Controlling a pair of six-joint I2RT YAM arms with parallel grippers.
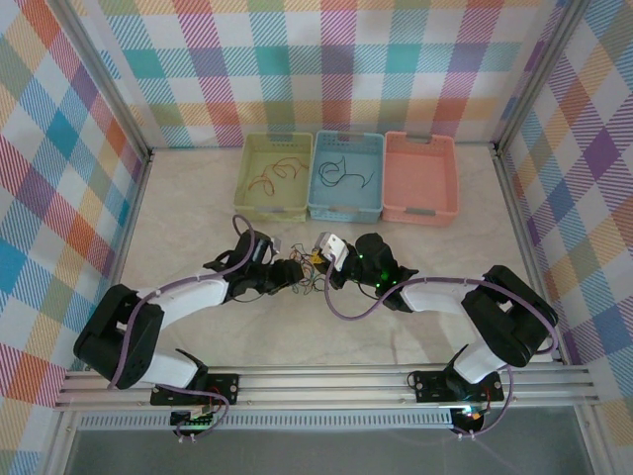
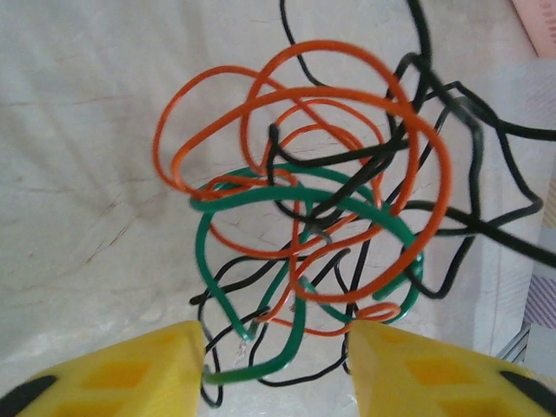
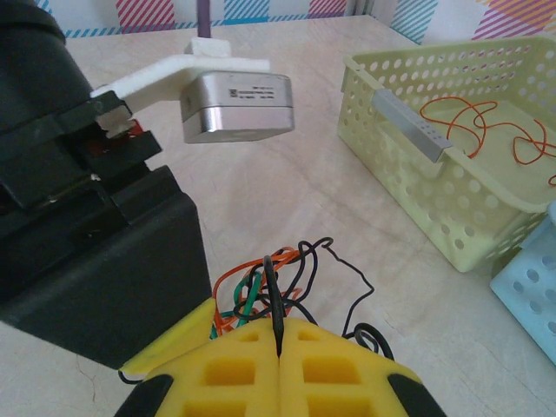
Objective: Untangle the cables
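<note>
Cables point(image 2: 304, 200): orange/green/black knot on the table point(image 2: 78, 174), sitting between my two grippers, just ahead of the L fingertips.

R gripper point(image 3: 280, 328) is fully closed, pinching a black strand point(image 3: 272, 287) that sticks up out of its tips. Rest of the bundle lies just beyond it.

L gripper point(image 2: 274, 352): jaws apart, mid gap. Bottom loop of the green strand point(image 2: 261, 193) plus a thin black one sit inside the gap. Nothing clamped afaict.

Step in hand, imo: R anchors the knot, L lines up on one strand to draw out. Green looks like the pick.

Next move needs:
- L to close on green only, w/o the black riding along
- then a slow pull away from R
- orange loops thread through the green, so expect a snag; prob needs a regrip

Past both hands, the yellow-green basket point(image 1: 279, 203) has orange wires in it and the blue basket point(image 1: 345, 208) has dark ones. So some sorting looks done and this knot is what's left.
</note>
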